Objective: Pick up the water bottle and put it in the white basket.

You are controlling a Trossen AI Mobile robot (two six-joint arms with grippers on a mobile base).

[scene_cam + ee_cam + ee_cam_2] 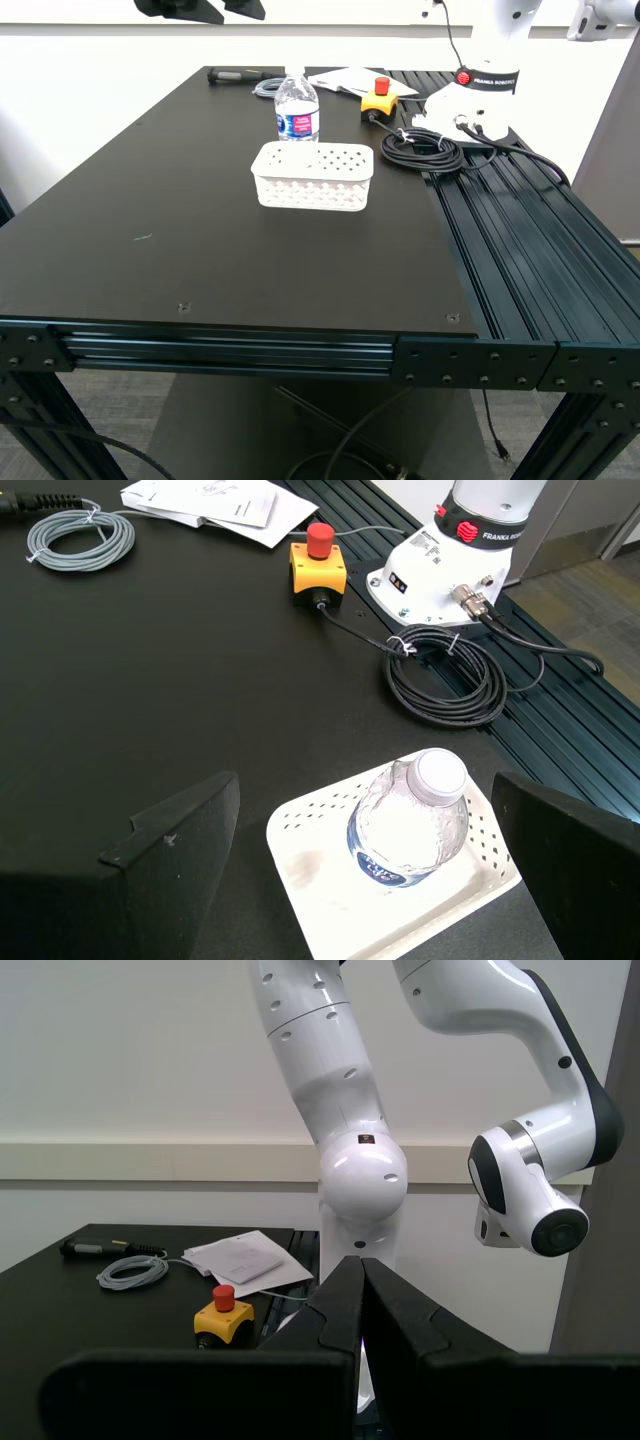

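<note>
Black and matte, the counter (200, 220) fills the exterior view, with the white basket (313, 176) near its middle and the water bottle (297, 108) upright inside it. A coiled black cable (422, 151), a yellow box with a red button (379, 99) and the white base of another robot arm (478, 95) sit toward the exterior view's right. Dark gripper parts show at the top edge; which arm they belong to cannot be told.

Seen from the first wrist view, my first gripper (370, 870) hovers high above the bottle (410, 820) and basket (330, 880), its fingers (175, 840) spread wide apart and holding nothing. From this angle the bottle is seen to stand inside the basket. A grey cable coil (80, 535) and papers (215, 505) lie beyond.

From the second wrist view, my second gripper (362, 1335) has its fingers (335, 1325) pressed together, empty, facing the white robot arm (340, 1110) and the wall (120, 1060).
</note>
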